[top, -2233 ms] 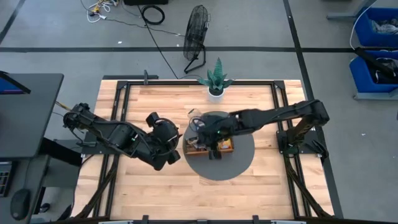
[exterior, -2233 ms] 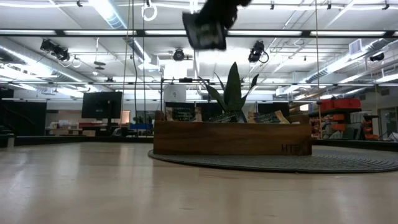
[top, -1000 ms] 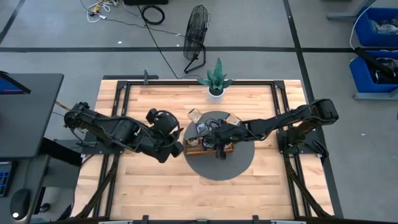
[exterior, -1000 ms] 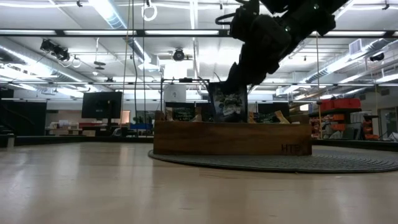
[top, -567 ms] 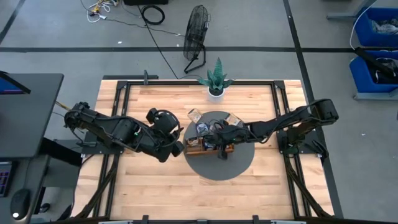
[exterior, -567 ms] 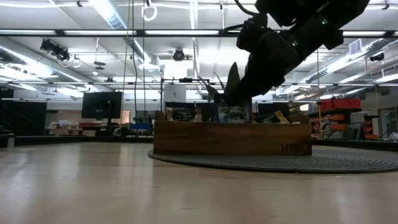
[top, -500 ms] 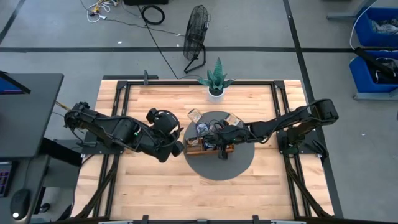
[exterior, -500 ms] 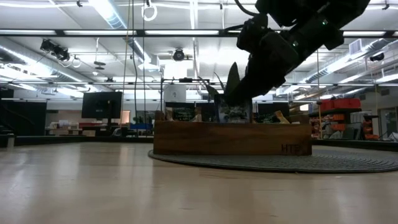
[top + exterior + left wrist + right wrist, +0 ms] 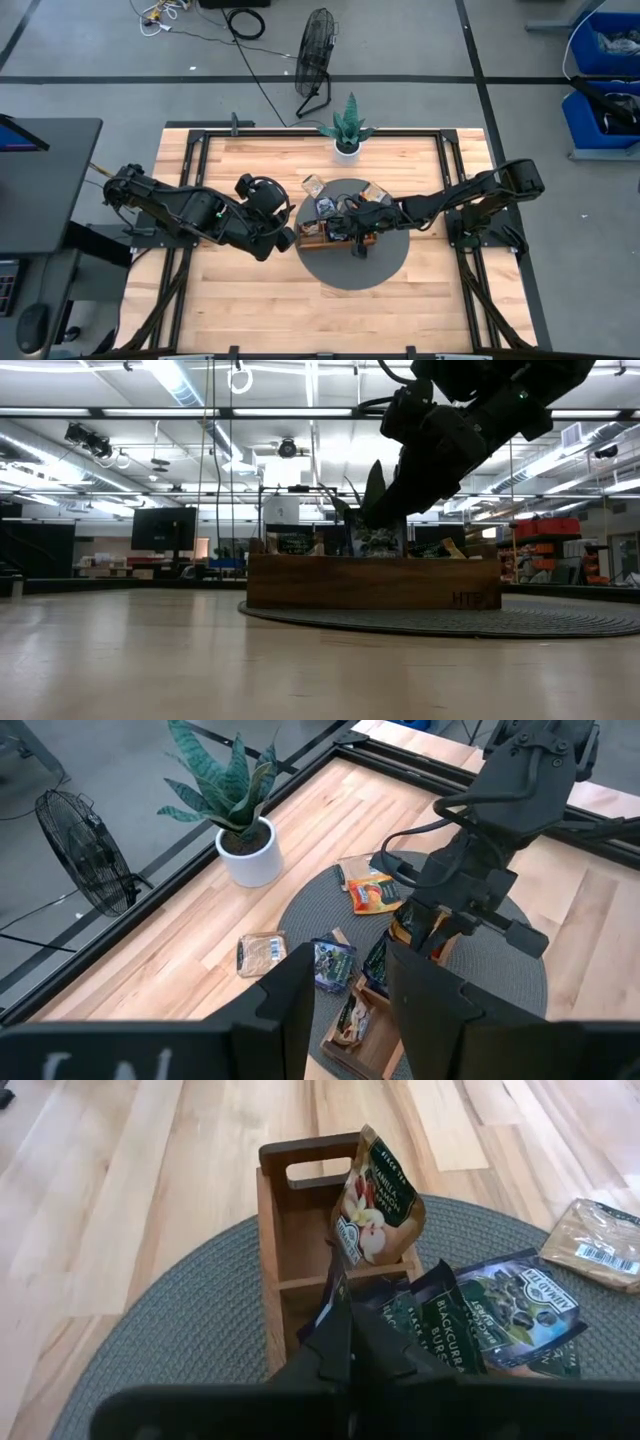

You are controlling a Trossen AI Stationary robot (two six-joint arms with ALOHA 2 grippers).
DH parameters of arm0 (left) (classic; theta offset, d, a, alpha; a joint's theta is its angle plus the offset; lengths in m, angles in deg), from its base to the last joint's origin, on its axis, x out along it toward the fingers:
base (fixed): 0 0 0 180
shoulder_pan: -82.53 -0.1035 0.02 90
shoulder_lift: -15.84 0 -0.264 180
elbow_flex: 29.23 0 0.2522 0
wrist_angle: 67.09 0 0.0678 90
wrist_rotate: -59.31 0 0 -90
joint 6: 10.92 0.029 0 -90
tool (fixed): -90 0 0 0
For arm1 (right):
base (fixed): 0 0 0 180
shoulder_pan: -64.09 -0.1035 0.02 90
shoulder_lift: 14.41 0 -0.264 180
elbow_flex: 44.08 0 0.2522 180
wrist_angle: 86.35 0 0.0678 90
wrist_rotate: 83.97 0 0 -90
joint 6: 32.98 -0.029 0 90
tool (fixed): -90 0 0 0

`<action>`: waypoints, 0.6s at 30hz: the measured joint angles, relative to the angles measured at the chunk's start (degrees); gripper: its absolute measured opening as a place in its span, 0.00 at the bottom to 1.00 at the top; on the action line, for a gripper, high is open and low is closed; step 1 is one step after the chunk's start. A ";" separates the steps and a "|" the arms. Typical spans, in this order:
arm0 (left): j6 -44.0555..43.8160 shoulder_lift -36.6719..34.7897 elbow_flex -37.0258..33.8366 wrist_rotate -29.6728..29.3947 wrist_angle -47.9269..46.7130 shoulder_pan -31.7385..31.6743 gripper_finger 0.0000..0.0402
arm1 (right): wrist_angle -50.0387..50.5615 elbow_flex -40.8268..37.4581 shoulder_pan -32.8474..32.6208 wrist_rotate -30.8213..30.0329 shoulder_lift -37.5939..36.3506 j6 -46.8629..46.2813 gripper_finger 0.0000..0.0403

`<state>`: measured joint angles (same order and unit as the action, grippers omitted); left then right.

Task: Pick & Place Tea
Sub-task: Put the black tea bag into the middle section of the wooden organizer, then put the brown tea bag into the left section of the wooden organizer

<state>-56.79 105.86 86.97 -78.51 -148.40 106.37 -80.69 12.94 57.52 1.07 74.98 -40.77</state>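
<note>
The right gripper (image 9: 345,1315) is pinched tight on a dark tea sachet (image 9: 385,1305) down in the wooden tray (image 9: 290,1230). The left gripper (image 9: 345,995) waits beside the tray, fingers apart, holding nothing

Since the earlier views the right gripper (image 9: 385,520) has come down from high above the wooden tray (image 9: 372,581) to its middle compartment, lowering its dark tea sachet (image 9: 378,541) in, while the left arm drew slightly back
</note>
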 joint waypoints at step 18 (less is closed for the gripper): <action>0.00 0.09 0.02 0.00 0.32 0.00 0.33 | -0.62 -0.07 0.00 -0.63 1.78 1.29 0.36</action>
<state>-56.79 105.94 86.99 -78.50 -148.08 106.37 -81.31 12.88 57.52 0.45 76.76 -39.48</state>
